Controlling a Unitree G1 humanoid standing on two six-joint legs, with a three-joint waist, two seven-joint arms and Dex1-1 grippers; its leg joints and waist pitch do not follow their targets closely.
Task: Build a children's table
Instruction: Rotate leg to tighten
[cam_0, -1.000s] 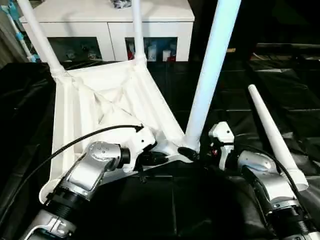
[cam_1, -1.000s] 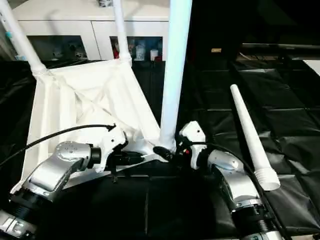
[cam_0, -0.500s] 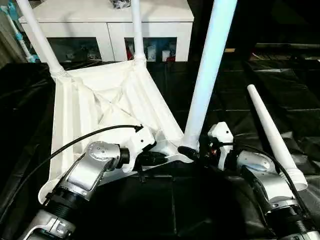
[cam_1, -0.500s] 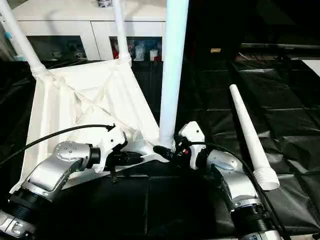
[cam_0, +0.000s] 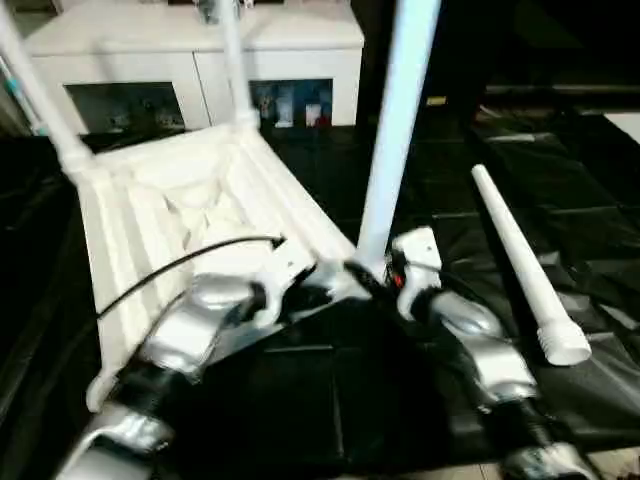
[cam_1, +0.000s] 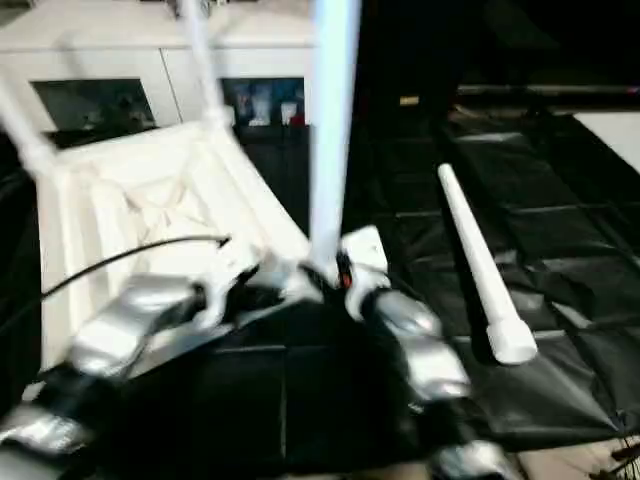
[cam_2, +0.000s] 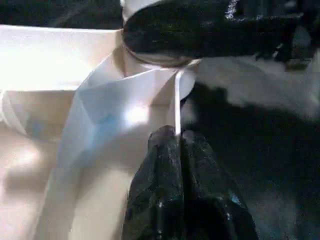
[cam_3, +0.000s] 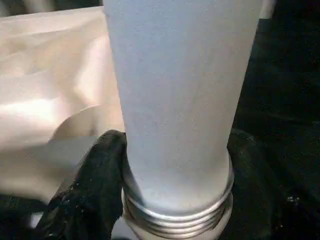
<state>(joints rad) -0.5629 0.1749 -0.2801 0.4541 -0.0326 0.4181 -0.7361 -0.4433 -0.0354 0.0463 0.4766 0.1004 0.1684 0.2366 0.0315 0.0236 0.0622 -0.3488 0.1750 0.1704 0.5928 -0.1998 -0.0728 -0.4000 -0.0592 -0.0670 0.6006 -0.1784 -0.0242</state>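
The upturned all-white plastic table top (cam_0: 190, 215) lies ribbed side up, three tapered white tube legs rising; the right gripper (cam_3: 170, 190) clasps the near-right leg (cam_0: 395, 130), the left gripper (cam_2: 181, 145) pinches the table top's outer rim, and a fourth leg (cam_0: 515, 255) lies at right, its long axis running near to far.

place: lab-like test room | evidence: black floor sheeting (cam_0: 560, 150); white glass-door cabinet (cam_0: 200, 60)
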